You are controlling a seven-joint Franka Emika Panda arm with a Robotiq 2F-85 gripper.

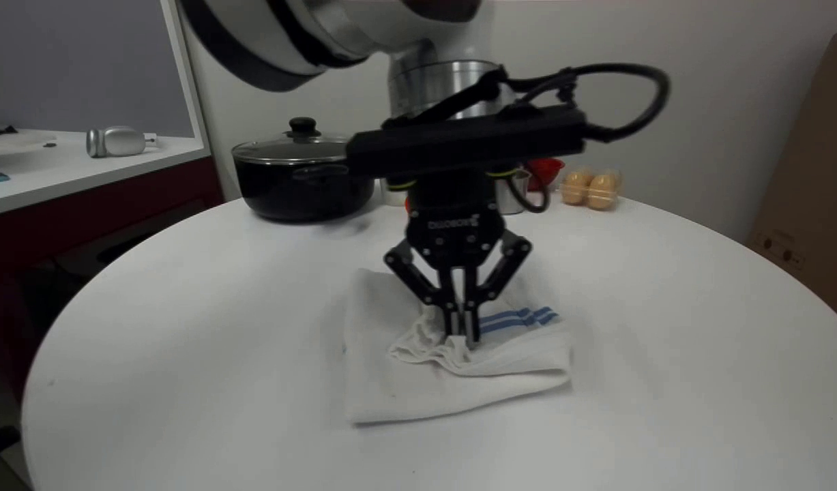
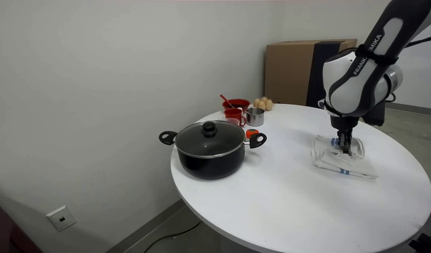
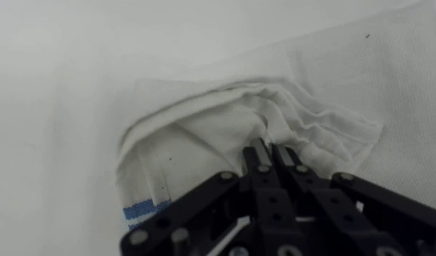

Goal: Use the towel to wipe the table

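Note:
A folded white towel with blue stripes lies on the round white table in both exterior views, as a towel (image 1: 404, 392) with a bunched middle and as a towel (image 2: 357, 167) near the table's right part. My gripper (image 1: 463, 337) points straight down at the towel's middle; it also shows as a gripper (image 2: 346, 151) on the towel. In the wrist view the gripper (image 3: 269, 143) has its fingers close together, pinching a gathered fold of the towel (image 3: 203, 142). The fingertips are partly sunk in the folds. The rest of the towel lies flat on the table (image 1: 207, 341).
A black lidded pot (image 2: 210, 161) stands at the table's edge by the wall. A red bowl (image 2: 243, 103), a red cup (image 2: 233, 113), a steel cup (image 2: 255, 117), a small orange-red item (image 2: 251, 133) and eggs (image 2: 263, 104) stand nearby. A cardboard box (image 2: 289, 73) stands behind the table.

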